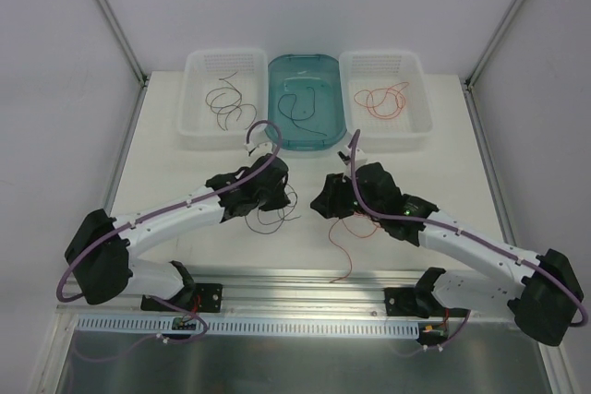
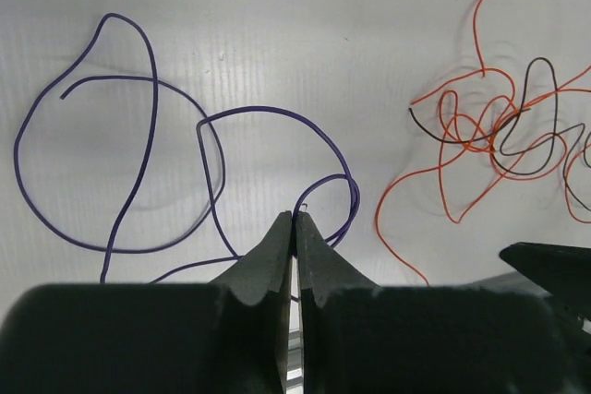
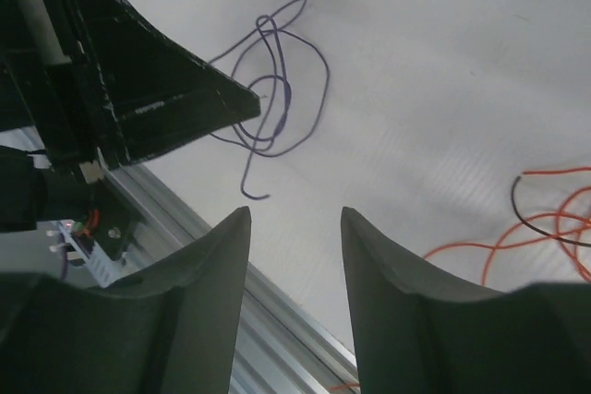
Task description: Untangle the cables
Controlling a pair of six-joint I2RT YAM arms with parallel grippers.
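Observation:
A thin purple cable (image 2: 138,136) lies in loose loops on the white table, and my left gripper (image 2: 295,220) is shut on one strand of it at the fingertips. To its right lies a tangle of red-orange cables (image 2: 462,136) and a dark brown cable (image 2: 526,168). From above, the left gripper (image 1: 280,198) and the right gripper (image 1: 319,202) face each other at mid-table, with the purple cable (image 1: 282,217) between them and a red-orange strand (image 1: 355,239) trailing toward the front. My right gripper (image 3: 295,219) is open and holds nothing. It hovers short of the purple cable (image 3: 282,89), with the red-orange cables (image 3: 554,232) to its right.
Three baskets stand at the back. The white one on the left (image 1: 196,126) holds a dark brown wire, the teal one in the middle (image 1: 275,131) a dark wire, and the white one on the right (image 1: 423,126) red-orange wires. An aluminium rail (image 1: 305,285) runs along the table's near edge.

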